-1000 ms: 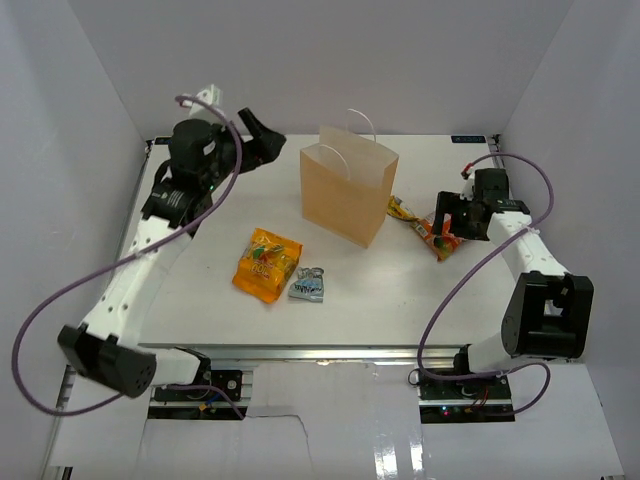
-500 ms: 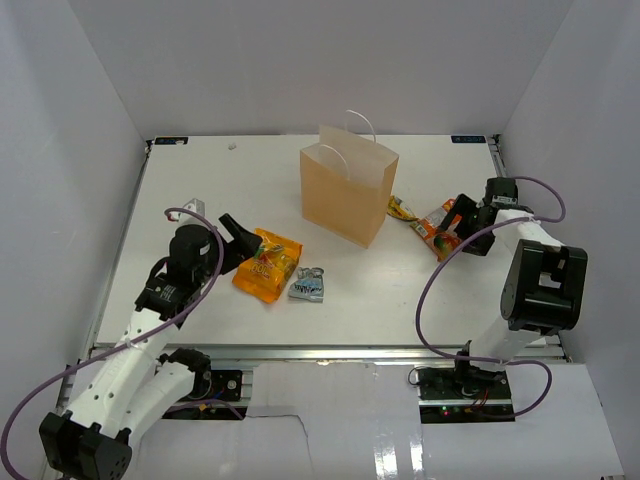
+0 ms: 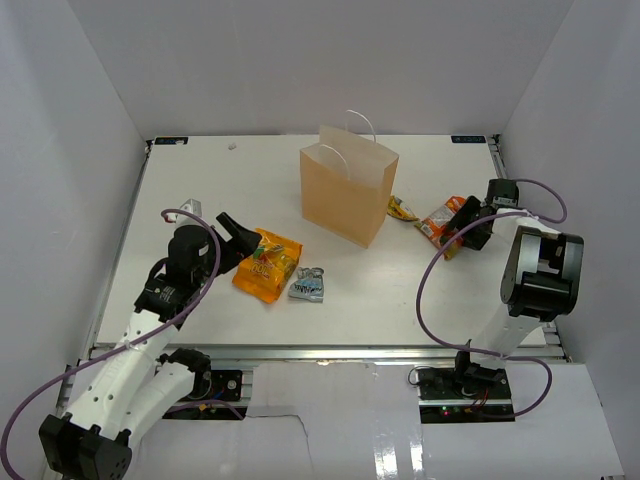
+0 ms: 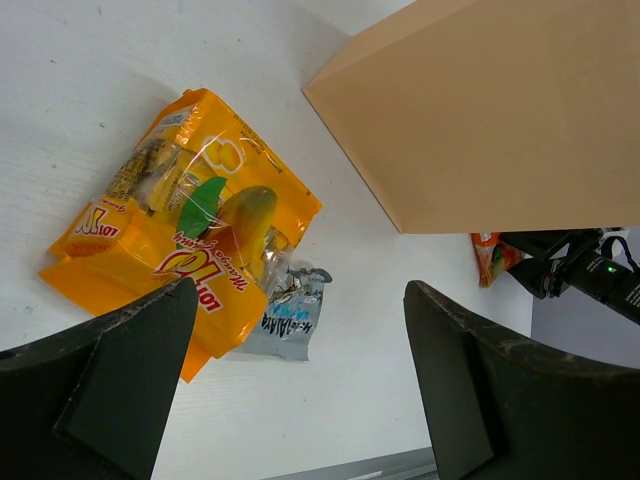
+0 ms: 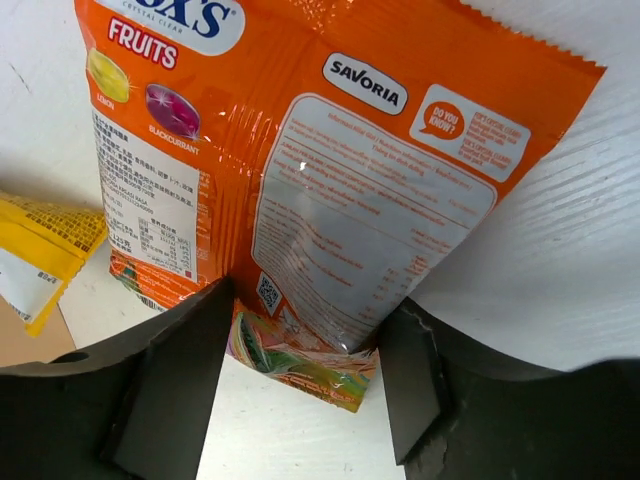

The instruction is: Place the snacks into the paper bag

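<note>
Because the bag (image 3: 345, 195) must receive them, the spread left jaws hover by the mango pack (image 4: 190, 250) and the right jaws straddle the orange packet (image 5: 330, 170), pinching or not I cannot tell.

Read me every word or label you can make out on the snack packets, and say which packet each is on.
"FRUITS": orange bag, top left.
"SAVORIA": same bag, black oval.
"DO YOU KNOW?": same bag, round badge.
"BLACKCURRANT": same bag, under the purple sweet.
The brand above "FRUITS" is cut off, ending in "X'S".
The ingredient panels are too small to read.
The lettering on the yellow mango bag and the grey-blue pack is too blurred to read reliably.
</note>
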